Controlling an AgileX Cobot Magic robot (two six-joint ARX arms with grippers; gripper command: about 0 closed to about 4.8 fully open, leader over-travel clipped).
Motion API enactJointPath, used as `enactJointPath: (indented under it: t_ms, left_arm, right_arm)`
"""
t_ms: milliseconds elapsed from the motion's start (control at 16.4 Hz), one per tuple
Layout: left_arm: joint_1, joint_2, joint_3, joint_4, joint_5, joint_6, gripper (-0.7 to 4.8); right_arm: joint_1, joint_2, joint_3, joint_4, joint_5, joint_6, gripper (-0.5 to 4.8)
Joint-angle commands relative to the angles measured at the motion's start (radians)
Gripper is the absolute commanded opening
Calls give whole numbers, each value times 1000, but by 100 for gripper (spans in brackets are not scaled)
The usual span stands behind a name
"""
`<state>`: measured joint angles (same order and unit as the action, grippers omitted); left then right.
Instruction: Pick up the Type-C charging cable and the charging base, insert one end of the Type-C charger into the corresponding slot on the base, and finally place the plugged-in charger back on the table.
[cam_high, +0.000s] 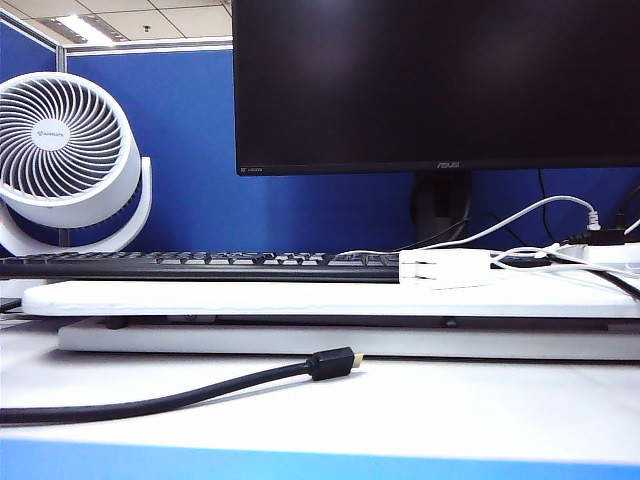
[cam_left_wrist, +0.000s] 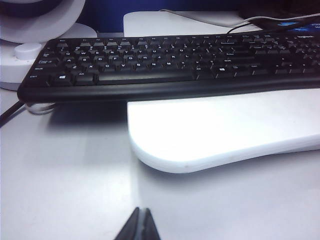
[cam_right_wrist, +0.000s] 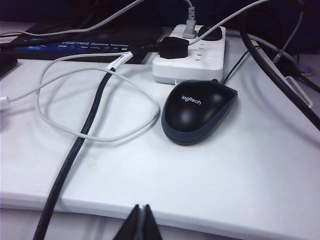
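The charging base (cam_high: 448, 268), a small white block with its prongs toward the keyboard, lies on the white riser board (cam_high: 250, 297). The Type-C charging cable (cam_high: 522, 254), a thin white cord, runs away from the block's right end; I cannot tell whether it is plugged in. That cord lies in a loose loop (cam_right_wrist: 110, 140) on the board in the right wrist view, and one end leaves the picture. My right gripper (cam_right_wrist: 141, 206) hangs shut and empty at the board's near edge. Over the bare table (cam_left_wrist: 75, 170), my left gripper (cam_left_wrist: 141, 210) is also shut and empty. Neither gripper shows in the exterior view.
A black keyboard (cam_left_wrist: 150, 70) overhangs the board (cam_left_wrist: 225, 130). A black mouse (cam_right_wrist: 199, 111) and a white power strip (cam_right_wrist: 192, 57) sit beyond the cord loop. A thick black gold-tipped cable (cam_high: 330, 362) crosses the table (cam_high: 450, 410). A white fan (cam_high: 62, 150) and a monitor (cam_high: 435, 85) stand behind.
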<state>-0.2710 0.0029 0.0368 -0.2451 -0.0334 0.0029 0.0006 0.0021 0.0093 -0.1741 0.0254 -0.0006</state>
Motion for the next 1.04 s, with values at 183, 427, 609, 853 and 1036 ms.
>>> enactJointPath:
  t_ms: [183, 427, 609, 853, 1036]
  left_arm:
    - [5, -2, -2, -16, 5, -3, -3]
    - [186, -2, -2, -14, 29, -3, -3]
    - [211, -2, -6, -3, 11, -3, -3]
    - [211, -2, -6, -3, 11, -3, -3]
    - [211, -2, -6, -3, 11, -3, -3]
  right_arm:
    - [2, -2, -8, 6, -2, -4, -3]
    - [2, -2, -8, 6, -2, -4, -3]
    - [2, -2, -8, 6, -2, -4, -3]
    - [2, -2, -8, 6, -2, -4, -3]
    - [2, -2, -8, 6, -2, -4, -3]
